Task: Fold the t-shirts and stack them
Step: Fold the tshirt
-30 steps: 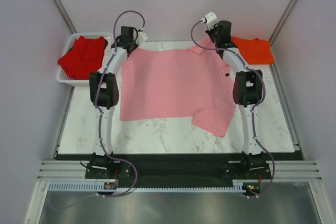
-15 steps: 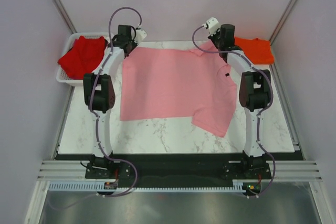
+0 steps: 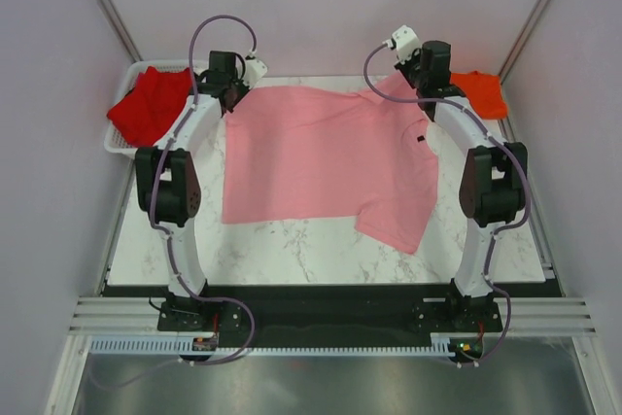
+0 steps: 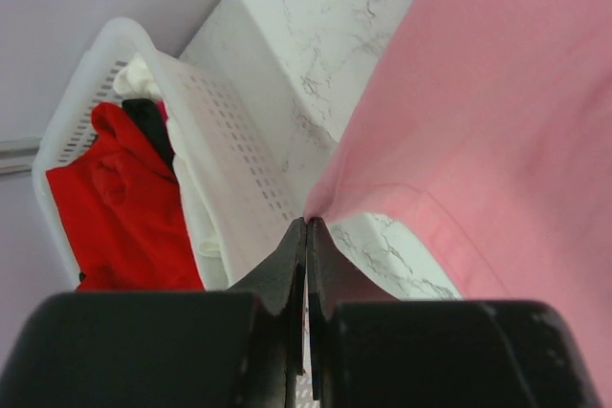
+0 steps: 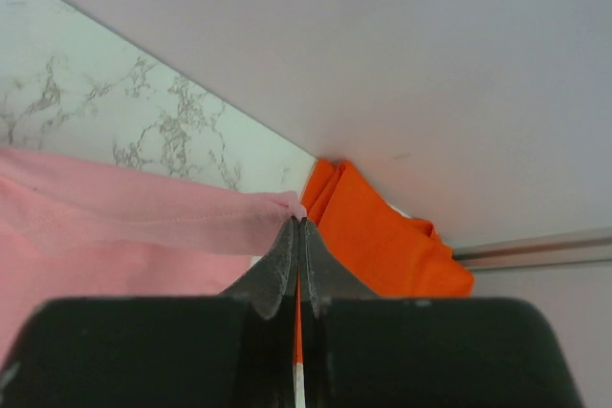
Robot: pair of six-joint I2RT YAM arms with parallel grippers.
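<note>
Soft pink shirt (image 3: 321, 157) has its far edge lifted off the veined marble counter (image 3: 292, 250). The left claw (image 4: 306, 223) is clamped on its far-left corner, and the right claw (image 5: 299, 223) on its far-right edge. Red shirt (image 3: 151, 104) sits crumpled in the perforated basket (image 4: 229, 169). Orange shirt (image 3: 481, 92) lies at the counter's far-right corner.

You see pink t-shirt (image 3: 321, 157): soft matt cloth, stitched hem; tabletop (image 3: 292, 255): smooth, marble-look, grey-veined; basket (image 4: 234, 145): white perforated plastic; your left claw (image 4: 306, 228), right claw (image 5: 298, 226): matt black.
</note>
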